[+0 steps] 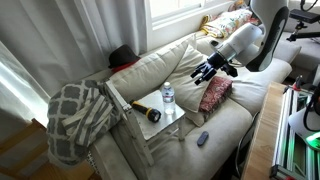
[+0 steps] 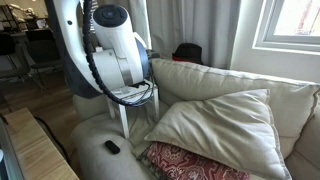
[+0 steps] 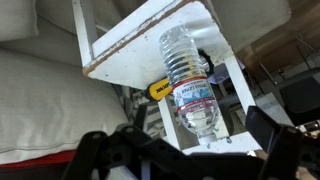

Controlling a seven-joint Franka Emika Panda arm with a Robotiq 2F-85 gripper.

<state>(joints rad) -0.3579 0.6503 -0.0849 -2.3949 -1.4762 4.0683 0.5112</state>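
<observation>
water bottle [image 3: 190,80] stood on a small white bench [image 3: 130,45] set on the seat of a cream sofa [image 1: 240,100], with a yellow-and-black flashlight [image 3: 160,89] lying just beside it on the same top. in an exterior view the bottle [image 1: 168,97] rose upright near the middle of the bench, the flashlight [image 1: 148,113] toward the backrest side. the robot's tool [image 3: 185,150] hovered well apart from both, out over the sofa cushions, its dark fingers [image 3: 100,150] spread wide and holding nothing (the wrist view showed the bottle centred between them, label facing the camera). a red patterned pillow [image 1: 215,93] lay below the arm, a grey plaid blanket [image 1: 75,115] hung beside the bench, and a small dark remote [image 1: 203,138] sat on the seat. any approach from that spot would best stay level with the bottle's label band and keep the fingers clear of the flashlight, since the tall, light bottle looked easy to tip.
</observation>
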